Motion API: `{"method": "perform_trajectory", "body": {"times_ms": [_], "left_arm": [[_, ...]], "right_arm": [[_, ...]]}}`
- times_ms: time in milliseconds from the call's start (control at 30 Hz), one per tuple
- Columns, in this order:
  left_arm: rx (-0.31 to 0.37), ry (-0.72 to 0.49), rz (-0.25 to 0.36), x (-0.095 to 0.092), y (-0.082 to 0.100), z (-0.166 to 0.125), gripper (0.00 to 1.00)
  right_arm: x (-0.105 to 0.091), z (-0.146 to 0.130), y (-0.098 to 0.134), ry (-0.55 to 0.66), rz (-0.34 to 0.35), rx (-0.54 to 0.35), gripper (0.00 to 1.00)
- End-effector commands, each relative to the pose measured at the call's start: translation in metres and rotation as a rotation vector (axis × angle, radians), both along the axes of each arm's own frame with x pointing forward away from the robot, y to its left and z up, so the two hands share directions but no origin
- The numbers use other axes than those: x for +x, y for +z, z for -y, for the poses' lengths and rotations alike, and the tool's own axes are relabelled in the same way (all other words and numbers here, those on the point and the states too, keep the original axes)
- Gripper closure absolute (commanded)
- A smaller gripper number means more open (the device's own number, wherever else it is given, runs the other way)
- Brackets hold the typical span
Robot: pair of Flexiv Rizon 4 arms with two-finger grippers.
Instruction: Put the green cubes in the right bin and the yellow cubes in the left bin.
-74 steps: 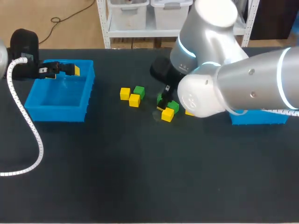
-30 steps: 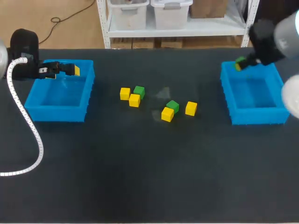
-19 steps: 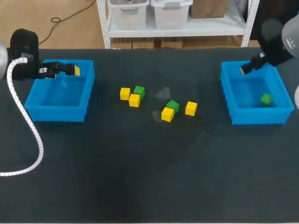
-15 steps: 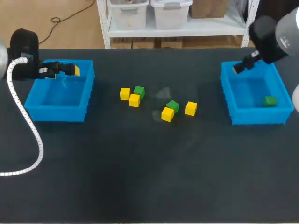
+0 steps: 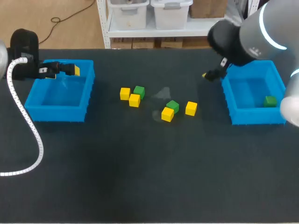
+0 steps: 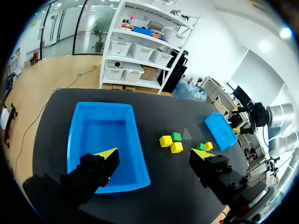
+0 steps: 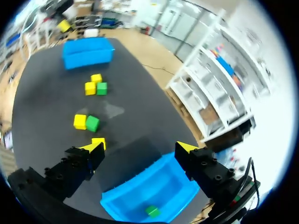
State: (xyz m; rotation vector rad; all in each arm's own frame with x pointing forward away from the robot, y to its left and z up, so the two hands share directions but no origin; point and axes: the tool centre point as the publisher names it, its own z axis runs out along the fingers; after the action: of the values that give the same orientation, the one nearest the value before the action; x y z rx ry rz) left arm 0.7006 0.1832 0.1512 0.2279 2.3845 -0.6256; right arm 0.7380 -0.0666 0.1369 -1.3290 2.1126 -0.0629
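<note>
Hovering over the back rim of the left bin point(image 5: 88, 88), the left gripper point(image 5: 60, 70) has its fingers spread wide with nothing between them. Its wrist view looks down onto the bin's blue floor. The right gripper point(image 7: 140, 149) hangs above the dark table point(image 5: 140, 163), just outside the inner wall of the right bin point(image 5: 252, 115) near its back corner. Its fingers are likewise held apart and grasp nothing. The right arm point(image 5: 252, 32) comes in over that corner and hides part of the bin's back rim in the head view. One green cube point(image 5: 269, 101) lies inside the right bin, near its outer wall.

Six cubes sit loose on the table between the bins. Nearer the left bin is a tight trio. The back yellow cube point(image 5: 124, 93) and front yellow cube point(image 5: 134, 100) seem to touch, with the trio's green cube point(image 5: 139, 91) right against them. Nearer the right bin, the middle green cube point(image 5: 173, 106) touches the middle yellow cube point(image 5: 167, 114). The lone yellow cube point(image 5: 190, 108) sits just beside them, apart. It is the cube nearest the right gripper, with only bare table between.

A white ribbed hose point(image 5: 23, 116) from the left arm loops across the table in front of the left bin, well apart from the cubes.
</note>
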Motion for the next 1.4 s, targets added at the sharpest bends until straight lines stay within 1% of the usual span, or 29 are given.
{"method": "perform_trajectory", "body": {"times_ms": [33,100,167,200,267,367,400,500,633,767,800,833,900,933,1033,1133,1167,1200,1400], "left_arm": [[-0.008,-0.004,0.007,-0.001,-0.001,-0.002,0.0],[-0.008,-0.004,0.007,-0.001,-0.001,-0.002,0.0],[-0.008,-0.004,0.007,-0.001,-0.001,-0.002,0.0],[-0.008,-0.004,0.007,-0.001,-0.001,-0.002,0.0],[-0.008,-0.004,0.007,-0.001,-0.001,-0.002,0.0],[-0.008,-0.004,0.007,-0.001,-0.001,-0.002,0.0],[-0.008,-0.004,0.007,-0.001,-0.001,-0.002,0.0],[-0.008,-0.004,0.007,-0.001,-0.001,-0.002,0.0],[-0.008,-0.004,0.007,-0.001,-0.001,-0.002,0.0],[-0.008,-0.004,0.007,-0.001,-0.001,-0.002,0.0],[-0.008,-0.004,0.007,-0.001,-0.001,-0.002,0.0],[-0.008,-0.004,0.007,-0.001,-0.001,-0.002,0.0],[-0.008,-0.004,0.007,-0.001,-0.001,-0.002,0.0],[-0.008,-0.004,0.007,-0.001,-0.001,-0.002,0.0],[-0.008,-0.004,0.007,-0.001,-0.001,-0.002,0.0],[-0.008,-0.004,0.007,-0.001,-0.001,-0.002,0.0],[-0.008,-0.004,0.007,-0.001,-0.001,-0.002,0.0],[-0.008,-0.004,0.007,-0.001,-0.001,-0.002,0.0],[-0.008,-0.004,0.007,-0.001,-0.001,-0.002,0.0]], "right_arm": [[-0.021,-0.009,-0.001,0.504,0.165,-0.375,0.0],[-0.027,-0.013,-0.002,0.632,0.215,-0.47,0.0],[-0.032,-0.017,-0.003,0.722,0.242,-0.532,0.0],[-0.036,-0.02,-0.004,0.795,0.274,-0.585,0.0],[-0.04,-0.023,-0.006,0.879,0.303,-0.632,0.0],[-0.047,-0.027,-0.011,1.032,0.354,-0.727,0.0],[-0.049,-0.03,-0.013,1.074,0.348,-0.744,0.0],[-0.045,-0.037,-0.019,1.131,0.334,-0.77,0.0],[-0.033,-0.051,-0.032,1.147,0.298,-0.756,0.0],[-0.024,-0.062,-0.051,1.145,0.242,-0.743,0.0],[-0.021,-0.065,-0.058,1.146,0.219,-0.744,0.0],[-0.02,-0.067,-0.061,1.145,0.212,-0.743,0.0],[-0.018,-0.073,-0.069,1.137,0.165,-0.734,0.0],[-0.018,-0.075,-0.071,1.137,0.159,-0.731,0.0],[-0.017,-0.083,-0.075,1.13,0.103,-0.714,0.0],[-0.014,-0.089,-0.077,1.123,0.066,-0.708,0.0],[-0.012,-0.092,-0.077,1.116,0.047,-0.708,0.0],[-0.01,-0.093,-0.077,1.118,0.049,-0.71,0.0],[-0.001,-0.096,-0.083,1.095,-0.037,-0.737,0.0]]}}
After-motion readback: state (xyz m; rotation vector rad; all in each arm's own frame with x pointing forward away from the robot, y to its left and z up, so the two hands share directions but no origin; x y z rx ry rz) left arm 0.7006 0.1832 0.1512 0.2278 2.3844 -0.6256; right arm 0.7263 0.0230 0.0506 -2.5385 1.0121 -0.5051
